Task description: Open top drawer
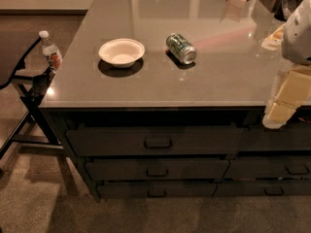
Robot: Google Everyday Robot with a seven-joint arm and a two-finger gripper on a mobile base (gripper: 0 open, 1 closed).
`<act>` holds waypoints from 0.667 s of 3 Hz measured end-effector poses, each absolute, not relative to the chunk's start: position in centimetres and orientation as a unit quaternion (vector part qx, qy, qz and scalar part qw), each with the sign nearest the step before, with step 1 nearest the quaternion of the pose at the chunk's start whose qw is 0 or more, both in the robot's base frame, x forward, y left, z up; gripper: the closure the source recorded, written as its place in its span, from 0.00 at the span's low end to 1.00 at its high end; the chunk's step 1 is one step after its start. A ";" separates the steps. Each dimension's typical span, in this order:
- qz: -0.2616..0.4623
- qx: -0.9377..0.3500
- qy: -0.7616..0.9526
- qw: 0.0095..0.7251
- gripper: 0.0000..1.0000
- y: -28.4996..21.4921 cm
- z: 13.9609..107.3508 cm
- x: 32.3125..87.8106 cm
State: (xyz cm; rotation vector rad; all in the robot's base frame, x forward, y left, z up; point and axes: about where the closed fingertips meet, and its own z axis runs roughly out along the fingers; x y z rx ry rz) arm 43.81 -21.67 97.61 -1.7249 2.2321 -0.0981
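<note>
Judging from how things lie, the step in hand is the approach: the drawer is not yet gripped. The bench (233,81) fills most of the view. The top drawer (112,141) is directly under the front edge of the bench, at the left stack, and it is the widest front there. It looks shut, with only a dark gap below the bench top.

The hand (279,113) hangs at the front right corner of the bench, well apart from the drawer's middle and well higher than it. It is wide open.

On the bench stand a bowl (121,51) toward the left side and a can (181,48) lying near the middle. A bottle (50,51) stands just beside the left edge of the bench.

The handle (158,142) is a small loop in the centre of the drawer front. I think the next move calls for bringing the hand left and down to this loop, closing on it, then pulling straight away from the bench.
</note>
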 end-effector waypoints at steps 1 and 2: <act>-0.034 -0.603 0.781 0.159 0.00 -21.7 97.6 43.8; -0.030 -0.604 0.778 0.169 0.00 -21.5 97.2 43.7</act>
